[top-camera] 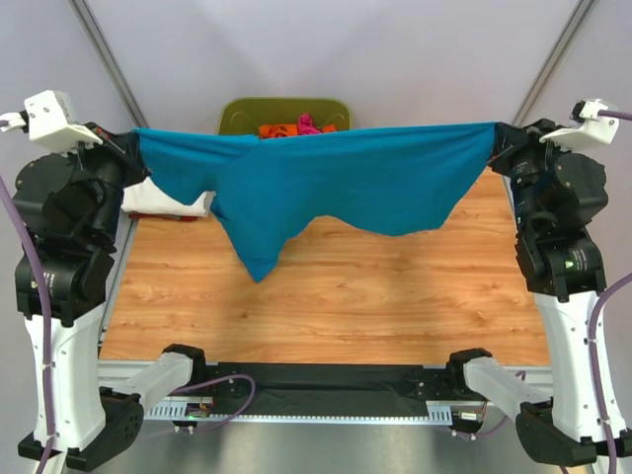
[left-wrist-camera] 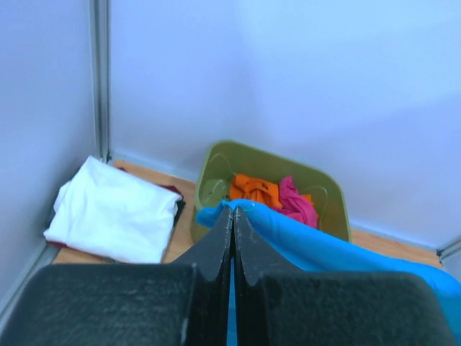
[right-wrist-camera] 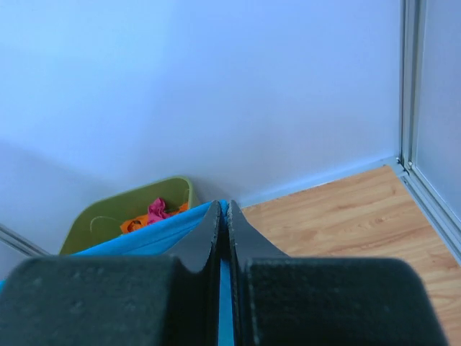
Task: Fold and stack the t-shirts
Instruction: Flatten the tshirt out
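I see the teal shirt (top-camera: 336, 183) stretched wide in the air across the far half of the bench (top-camera: 346, 306). It is held at each top corner. My left hand (top-camera: 133, 140) is clamped on the left corner, and the wrist view shows both fingers pressed together with blue cloth between them. My right hand (top-camera: 496, 136) is closed on the right corner in the same way. The top edge runs nearly straight between the two hands. The lower edge sags unevenly and hangs lowest left of centre.

A white shirt (top-camera: 163, 200) lies folded at the far left of the bench, near the left hand. Behind the stretched shirt an olive-green tub (top-camera: 242, 111) stands against the back wall. It holds a crumpled orange shirt (top-camera: 278, 129) and a pink shirt (top-camera: 308, 123).
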You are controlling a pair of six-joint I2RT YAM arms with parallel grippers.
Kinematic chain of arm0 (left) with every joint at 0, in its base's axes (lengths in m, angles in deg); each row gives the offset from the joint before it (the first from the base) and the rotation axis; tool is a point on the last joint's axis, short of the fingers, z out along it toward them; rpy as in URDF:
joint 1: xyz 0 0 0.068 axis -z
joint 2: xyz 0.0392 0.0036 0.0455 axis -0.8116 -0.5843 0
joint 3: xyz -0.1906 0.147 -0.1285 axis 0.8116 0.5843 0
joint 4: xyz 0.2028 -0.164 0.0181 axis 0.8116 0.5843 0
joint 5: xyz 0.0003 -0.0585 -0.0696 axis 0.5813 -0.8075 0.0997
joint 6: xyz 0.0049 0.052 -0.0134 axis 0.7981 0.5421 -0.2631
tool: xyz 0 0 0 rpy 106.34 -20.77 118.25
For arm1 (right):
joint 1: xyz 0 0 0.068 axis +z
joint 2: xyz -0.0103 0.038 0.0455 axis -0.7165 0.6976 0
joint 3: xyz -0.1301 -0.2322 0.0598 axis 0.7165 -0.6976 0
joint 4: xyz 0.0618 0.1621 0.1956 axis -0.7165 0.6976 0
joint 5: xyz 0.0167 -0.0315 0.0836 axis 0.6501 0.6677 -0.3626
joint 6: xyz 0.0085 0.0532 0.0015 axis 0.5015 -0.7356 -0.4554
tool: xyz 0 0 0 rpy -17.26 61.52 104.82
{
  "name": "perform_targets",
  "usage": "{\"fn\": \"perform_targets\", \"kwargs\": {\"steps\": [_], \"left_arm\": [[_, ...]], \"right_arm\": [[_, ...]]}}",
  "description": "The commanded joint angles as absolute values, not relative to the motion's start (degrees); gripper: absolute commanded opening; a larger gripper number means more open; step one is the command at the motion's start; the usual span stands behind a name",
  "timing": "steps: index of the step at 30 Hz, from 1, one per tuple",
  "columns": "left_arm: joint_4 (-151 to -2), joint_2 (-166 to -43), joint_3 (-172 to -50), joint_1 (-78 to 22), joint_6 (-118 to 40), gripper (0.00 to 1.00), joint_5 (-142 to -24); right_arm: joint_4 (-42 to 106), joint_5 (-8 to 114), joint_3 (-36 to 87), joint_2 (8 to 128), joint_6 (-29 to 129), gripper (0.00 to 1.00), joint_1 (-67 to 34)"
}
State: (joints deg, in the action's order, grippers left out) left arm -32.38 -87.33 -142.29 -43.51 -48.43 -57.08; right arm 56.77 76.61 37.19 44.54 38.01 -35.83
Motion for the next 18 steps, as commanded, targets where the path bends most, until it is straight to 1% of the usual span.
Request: {"fn": "perform_targets", "kwargs": {"steps": [1, 7, 11, 15, 18], "left_arm": [[-32.80, -89.68, -146.07, -43.79, -42.98, 0.00, -57.96], [-35.35, -93.20, -152.15, -43.88, -39.63, 0.00, -62.45], [-37.20, -93.73, -150.13, -43.88, -39.10, 0.00, -63.50], [-38.60, -94.43, -146.36, -43.88, -39.54, 0.00, -65.18], [-38.61, -96.80, -146.61, -43.88, -39.10, 0.00, -62.81]], "right_arm": [[60.38, 79.82, 35.67, 46.75, 39.86, 0.01, -36.27], [53.80, 80.79, 33.47, 49.91, 39.51, 0.00, -36.19], [53.70, 81.75, 35.84, 53.07, 40.12, 0.00, -36.19], [50.29, 83.60, 34.00, 55.27, 41.70, 0.00, -36.19], [48.87, 83.43, 35.04, 58.60, 42.67, 0.00, -36.19]]}}
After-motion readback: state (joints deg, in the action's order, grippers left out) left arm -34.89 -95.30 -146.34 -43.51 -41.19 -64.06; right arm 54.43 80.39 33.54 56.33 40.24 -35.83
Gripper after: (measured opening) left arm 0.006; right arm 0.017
